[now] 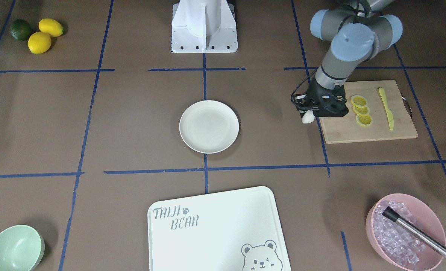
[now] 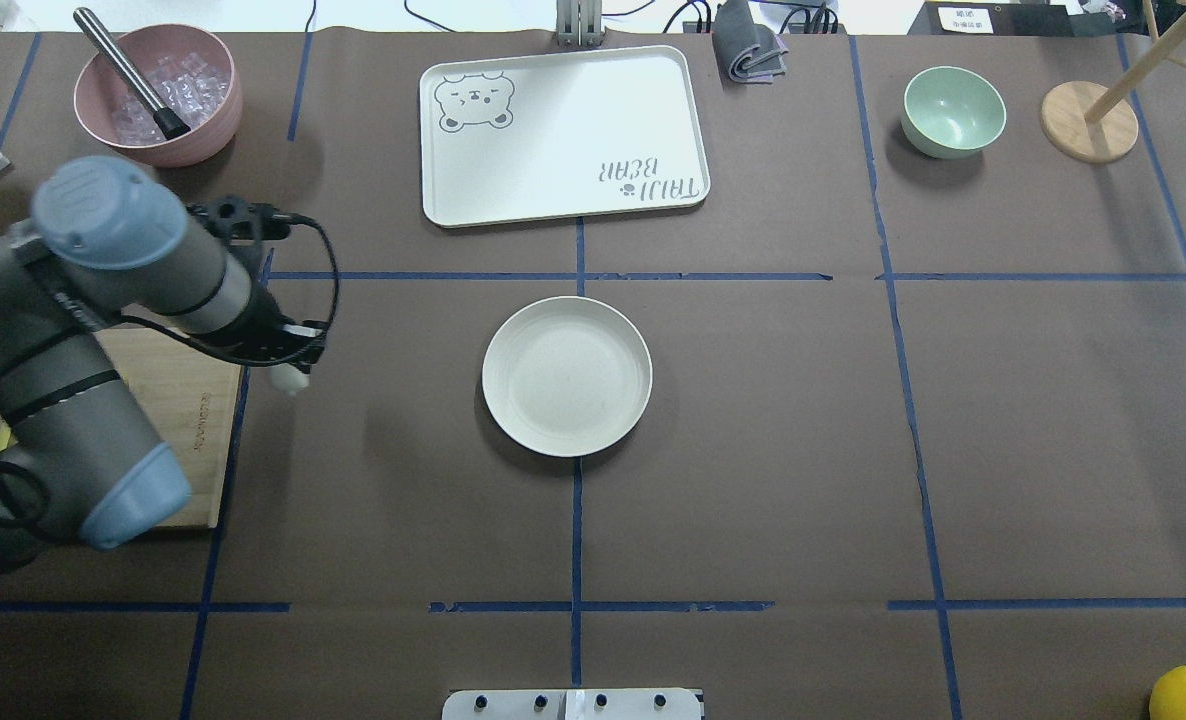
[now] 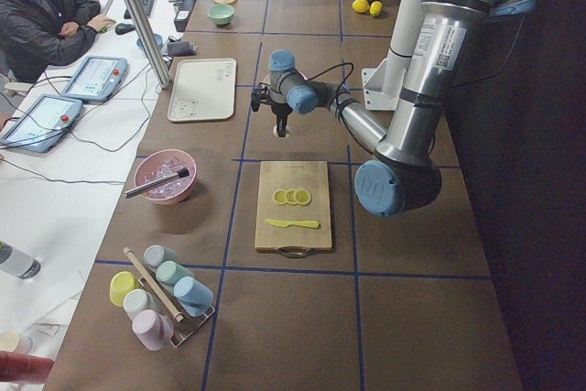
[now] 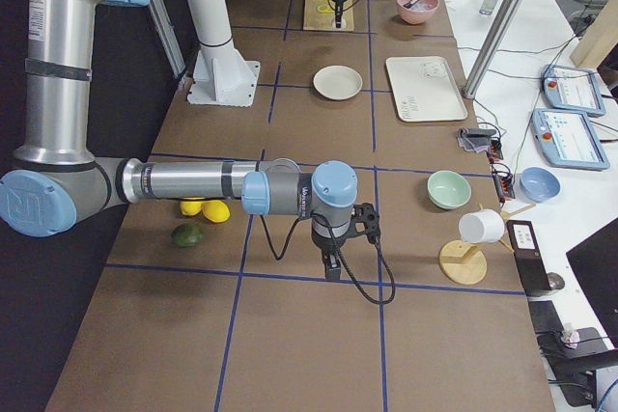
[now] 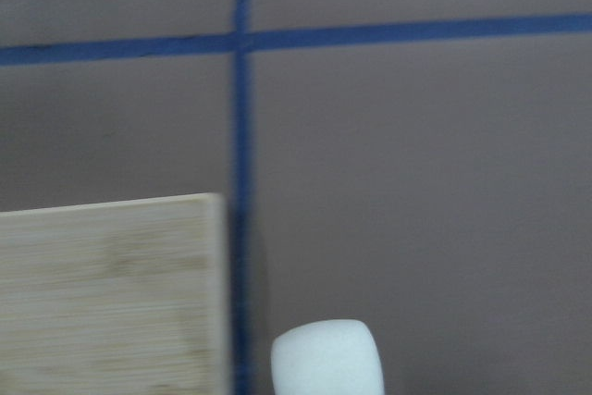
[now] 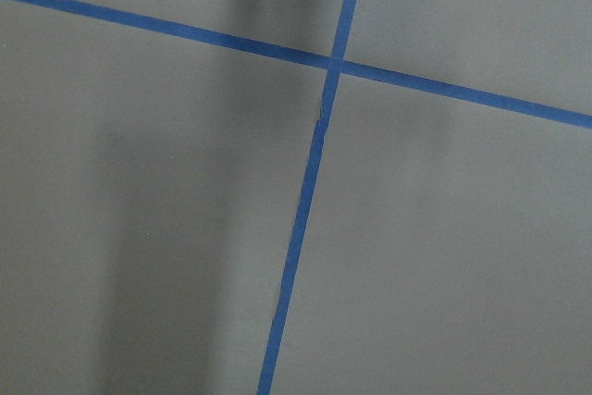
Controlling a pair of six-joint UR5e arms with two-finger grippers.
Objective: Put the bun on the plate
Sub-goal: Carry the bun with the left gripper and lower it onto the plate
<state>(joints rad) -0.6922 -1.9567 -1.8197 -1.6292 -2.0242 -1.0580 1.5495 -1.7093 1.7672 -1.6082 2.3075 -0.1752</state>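
Brown paper covers the whole worktop (image 2: 753,450), and blue tape lines (image 2: 576,530) divide it into big rectangles. On the far long side, past the worktop's edge, a person sits at a white desk with tablets and cables.

My left tool (image 1: 313,111) is closed on the bun (image 1: 308,117), which shows under the black fingers as a small, plain white, stubby piece with rounded edges. In my left wrist view the picture is a bit blurred, and only the top of the bun is seen at the lower border. The bun is just off the corner of the bamboo cutting board (image 1: 373,131), on the side facing the plate, close beside a blue line. It is held clear of the paper.

On the board lie three lemon slices (image 1: 361,110) in a row and a yellow knife (image 1: 386,109) next to them.

The plate (image 1: 209,126) is round, cream-white, with a low rim, and it sits at the middle of the worktop on a tape line, well apart from the bun. The stretch between them is brown paper. Beyond the plate lies the bear-printed tray (image 1: 215,226), and a pink bowl of ice (image 1: 377,226) stands near the board.

My right tool (image 4: 331,267) hangs far away on the other side, over a tape crossing. Whether its fingers are apart or together, I cannot tell.
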